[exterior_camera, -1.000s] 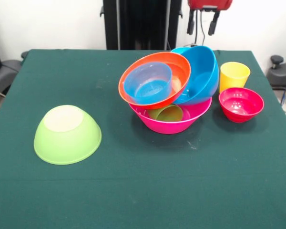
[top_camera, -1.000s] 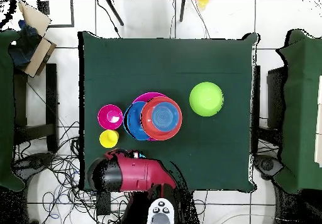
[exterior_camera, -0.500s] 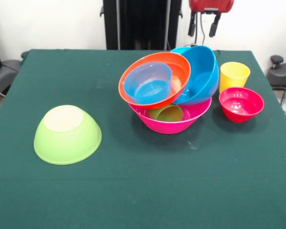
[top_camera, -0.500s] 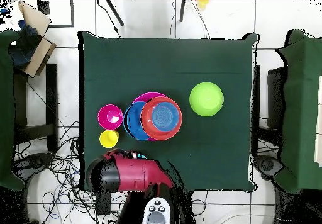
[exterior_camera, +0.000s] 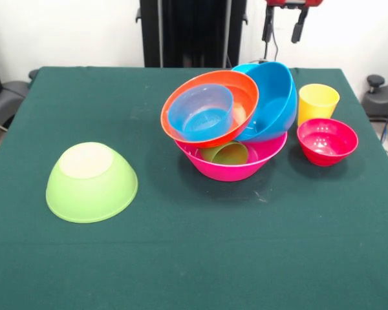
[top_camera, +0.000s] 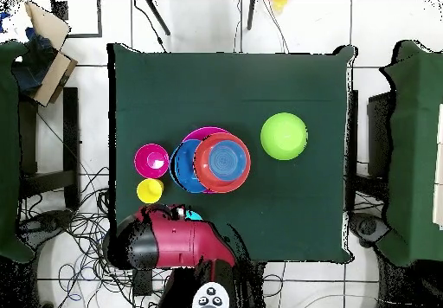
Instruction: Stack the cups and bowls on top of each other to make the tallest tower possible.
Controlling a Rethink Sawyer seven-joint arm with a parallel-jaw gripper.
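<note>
A magenta bowl [exterior_camera: 235,169] stands upright mid-table with the olive-green cup [exterior_camera: 225,153] lying in it. An orange bowl [exterior_camera: 247,95] and a blue bowl [exterior_camera: 277,97] lean tilted on top of it. The translucent blue cup [exterior_camera: 202,113] sits in the orange bowl. The yellow cup [exterior_camera: 317,102] and the small crimson bowl [exterior_camera: 326,141] stand upright to the right. The lime-green bowl [exterior_camera: 90,183] lies upside down at the left. My gripper [exterior_camera: 284,27] hangs open and empty at the top edge, above the table's far side, behind the blue bowl and yellow cup.
The green table [exterior_camera: 213,258] carries everything. In the overhead view the red arm [top_camera: 177,244] sits over the table's bottom edge, just below the yellow cup [top_camera: 149,190] and the bowl pile [top_camera: 221,162]. The lime-green bowl [top_camera: 284,136] stands apart to the right.
My gripper has risen toward the top edge and shifted slightly right; the arm has drawn back toward the base. The cups and bowls have not moved.
</note>
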